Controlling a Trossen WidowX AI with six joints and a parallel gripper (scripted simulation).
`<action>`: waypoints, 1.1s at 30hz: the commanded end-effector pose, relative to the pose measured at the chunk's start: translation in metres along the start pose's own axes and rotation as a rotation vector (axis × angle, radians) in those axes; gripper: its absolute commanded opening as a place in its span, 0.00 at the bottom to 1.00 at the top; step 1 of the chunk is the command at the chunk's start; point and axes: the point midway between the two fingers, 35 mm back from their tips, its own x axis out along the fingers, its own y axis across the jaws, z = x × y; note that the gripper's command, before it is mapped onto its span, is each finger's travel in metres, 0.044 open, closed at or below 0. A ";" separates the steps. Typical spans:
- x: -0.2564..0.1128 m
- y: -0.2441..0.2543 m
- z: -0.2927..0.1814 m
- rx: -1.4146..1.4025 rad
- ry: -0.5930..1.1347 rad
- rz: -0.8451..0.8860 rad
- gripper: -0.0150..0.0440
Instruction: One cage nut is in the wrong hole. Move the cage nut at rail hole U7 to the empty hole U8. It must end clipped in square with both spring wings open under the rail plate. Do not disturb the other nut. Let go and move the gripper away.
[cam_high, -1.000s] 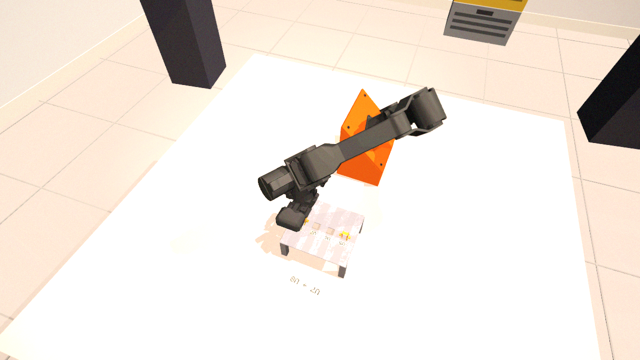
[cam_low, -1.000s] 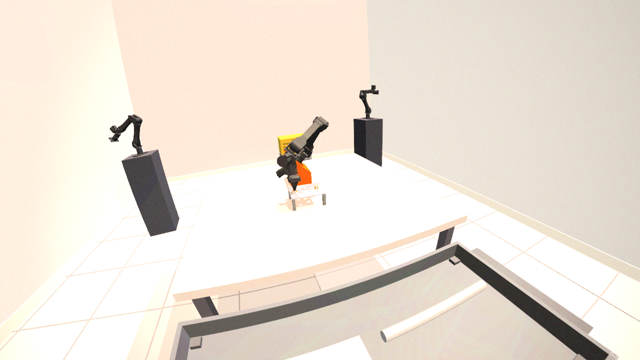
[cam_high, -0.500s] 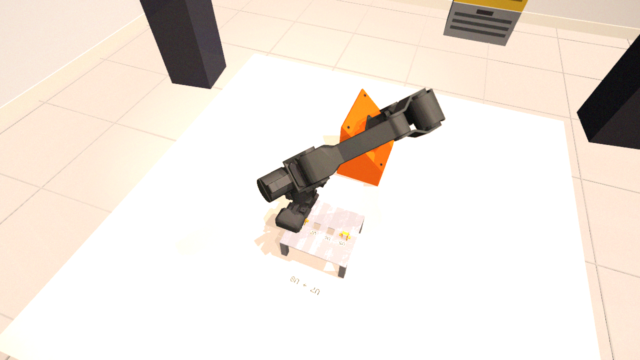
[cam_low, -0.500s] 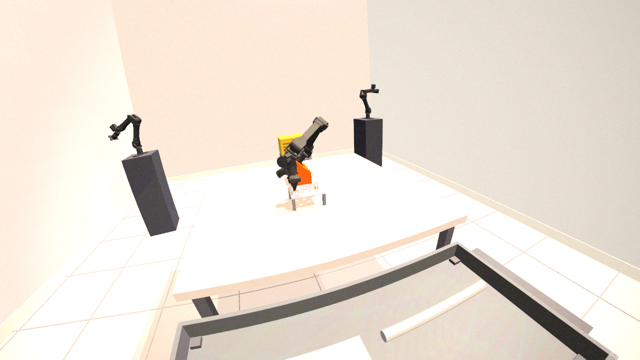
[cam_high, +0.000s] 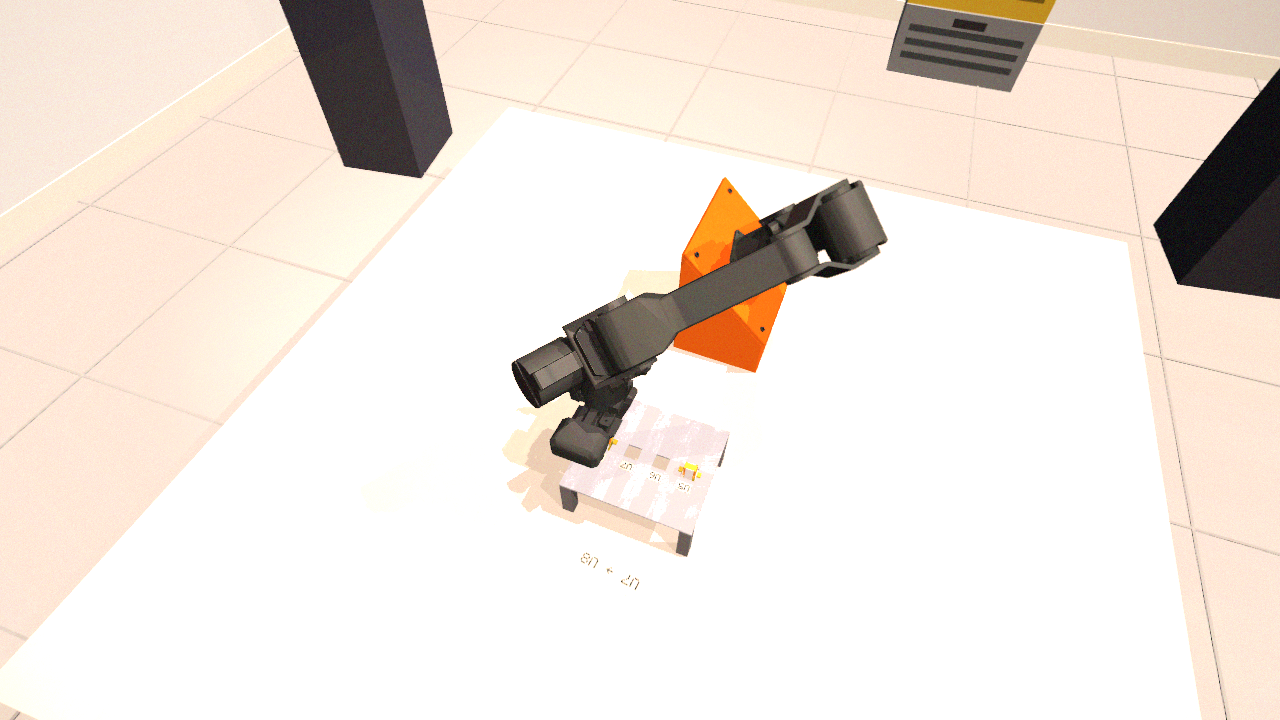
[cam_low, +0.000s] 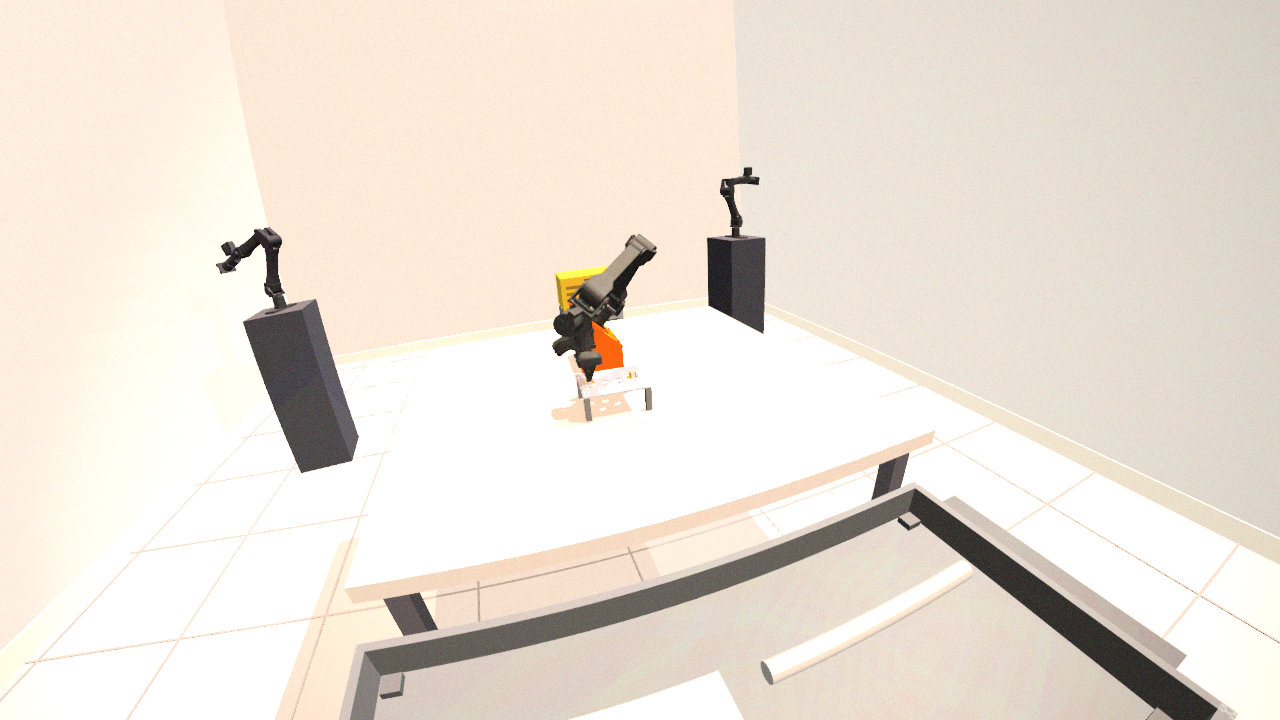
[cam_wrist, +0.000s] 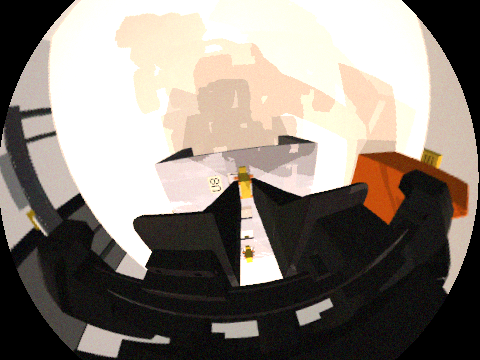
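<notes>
Gripping the cage nut (cam_high: 612, 443) (cam_wrist: 244, 186) beside the U8 label (cam_wrist: 214, 184), my nearly closed fingers have the other nut (cam_high: 690, 470) (cam_wrist: 248, 253) further along the rail plate (cam_high: 662, 505) (cam_low: 614, 387) (cam_wrist: 190, 175), orange block (cam_high: 716, 344) (cam_low: 608, 347) (cam_wrist: 380, 185) nearby.

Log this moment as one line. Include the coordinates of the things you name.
gripper (cam_high: 597, 454) (cam_low: 589, 379) (cam_wrist: 246, 184): shut on nut (cam_high: 612, 443) (cam_wrist: 245, 186) | place: at U8 | U7: empty | other nut (cam_high: 689, 471) (cam_low: 631, 375) (cam_wrist: 248, 253): at U5 | seating: unclear

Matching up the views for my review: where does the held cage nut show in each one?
Top: cage nut just beside the gripper, partly hidden.
Exterior: tiny, at the fingertips, left of centre.
Wrist: centre, between the fingertips.
Shared landmark: orange block.
</notes>
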 end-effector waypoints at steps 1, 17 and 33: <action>-0.001 0.002 0.000 -0.009 -0.004 -0.007 0.30; -0.001 0.003 0.000 -0.008 -0.004 -0.027 0.30; -0.001 0.005 0.000 -0.008 -0.004 -0.037 0.30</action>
